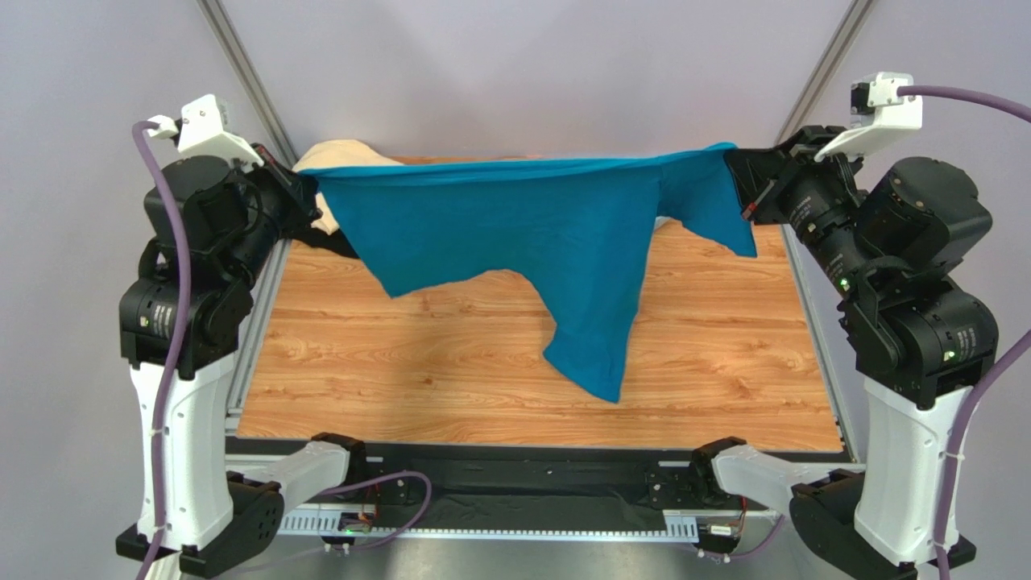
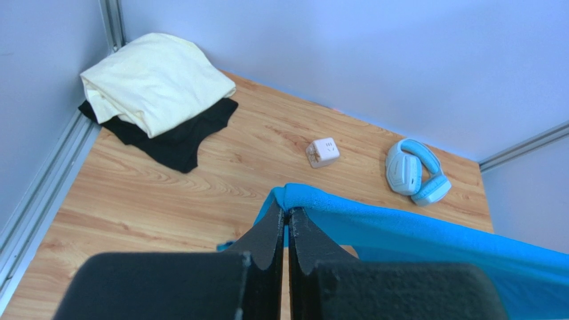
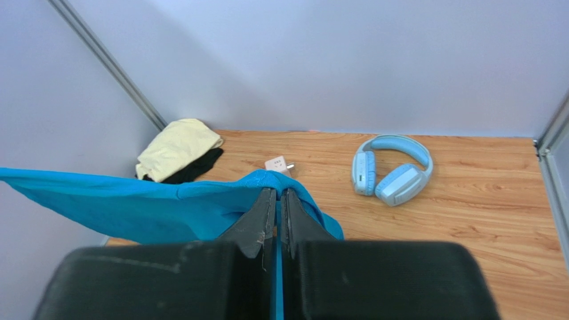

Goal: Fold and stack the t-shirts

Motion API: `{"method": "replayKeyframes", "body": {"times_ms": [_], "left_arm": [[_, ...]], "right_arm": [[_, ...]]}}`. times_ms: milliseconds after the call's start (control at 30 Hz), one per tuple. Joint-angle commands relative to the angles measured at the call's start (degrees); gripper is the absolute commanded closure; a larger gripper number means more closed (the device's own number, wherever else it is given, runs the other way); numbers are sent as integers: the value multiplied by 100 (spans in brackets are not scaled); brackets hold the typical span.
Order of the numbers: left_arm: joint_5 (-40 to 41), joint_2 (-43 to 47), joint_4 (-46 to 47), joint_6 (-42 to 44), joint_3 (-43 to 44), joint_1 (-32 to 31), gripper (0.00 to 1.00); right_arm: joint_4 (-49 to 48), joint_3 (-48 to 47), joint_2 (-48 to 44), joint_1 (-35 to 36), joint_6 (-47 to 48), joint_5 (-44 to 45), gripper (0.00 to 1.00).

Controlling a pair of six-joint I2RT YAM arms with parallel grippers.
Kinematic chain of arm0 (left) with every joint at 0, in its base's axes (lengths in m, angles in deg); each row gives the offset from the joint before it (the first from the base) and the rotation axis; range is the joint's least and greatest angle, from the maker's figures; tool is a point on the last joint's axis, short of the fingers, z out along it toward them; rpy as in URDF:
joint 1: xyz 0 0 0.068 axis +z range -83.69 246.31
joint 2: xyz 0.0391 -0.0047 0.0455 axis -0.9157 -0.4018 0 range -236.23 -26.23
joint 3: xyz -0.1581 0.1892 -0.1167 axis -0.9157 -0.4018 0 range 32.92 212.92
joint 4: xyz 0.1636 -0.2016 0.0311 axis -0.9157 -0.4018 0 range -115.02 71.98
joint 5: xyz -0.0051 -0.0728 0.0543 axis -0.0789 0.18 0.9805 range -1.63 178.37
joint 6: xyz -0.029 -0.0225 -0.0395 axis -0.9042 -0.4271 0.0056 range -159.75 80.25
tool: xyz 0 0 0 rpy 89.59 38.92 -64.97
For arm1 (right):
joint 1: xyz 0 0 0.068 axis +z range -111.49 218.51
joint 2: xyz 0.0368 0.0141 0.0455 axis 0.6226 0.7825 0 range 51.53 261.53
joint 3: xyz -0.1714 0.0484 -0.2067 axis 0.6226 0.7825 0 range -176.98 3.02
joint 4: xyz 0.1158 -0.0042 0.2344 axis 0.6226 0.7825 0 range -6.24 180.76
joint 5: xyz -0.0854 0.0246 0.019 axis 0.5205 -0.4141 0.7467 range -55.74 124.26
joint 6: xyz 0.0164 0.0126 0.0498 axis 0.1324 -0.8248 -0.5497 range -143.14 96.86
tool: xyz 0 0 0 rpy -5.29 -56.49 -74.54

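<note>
Top external view: two robot arms hold a teal-blue t-shirt [image 1: 533, 230] stretched in the air between them, above the far half of a wood-grain worktop [image 1: 424, 363]. The left jaws are pinched fully together on one end of the shirt's upper edge, and the right jaws are pinched just as tightly on the other end, as both wrist views show. That edge runs nearly taut from arm to arm, while the rest of the cloth hangs unevenly, one long corner drooping toward the middle of the worktop; whether it touches the wood is unclear. In the far left corner a folded tan t-shirt [image 2: 153, 80] lies on top of a black t-shirt [image 2: 177, 137]. A small pale cube [image 2: 323, 152] sits near the far edge, and light-blue headphones [image 2: 414, 170] rest toward the far right corner. The step in hand looks like spreading the teal-blue shirt before laying it flat to fold. The next move probably calls for lowering both arms together, with the cloth taut, onto bare wood nearer the arms, away from the cube and headphones.
</note>
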Motion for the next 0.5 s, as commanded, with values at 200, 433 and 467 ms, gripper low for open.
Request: {"method": "replayKeyframes", "body": {"times_ms": [200,433,467], "left_arm": [[-332,-170,-174,103,-511,36,100],[-394,-706,-253,287,-1479,36,100],[-403,-846,-253,278,-1680,36,100]], "right_arm": [[-448,-123,362,-31,-631,-1212,100],[-10,325,1765,22,-755,-1600,100],[43,378,1952,48,-694,-1644,100]]}}
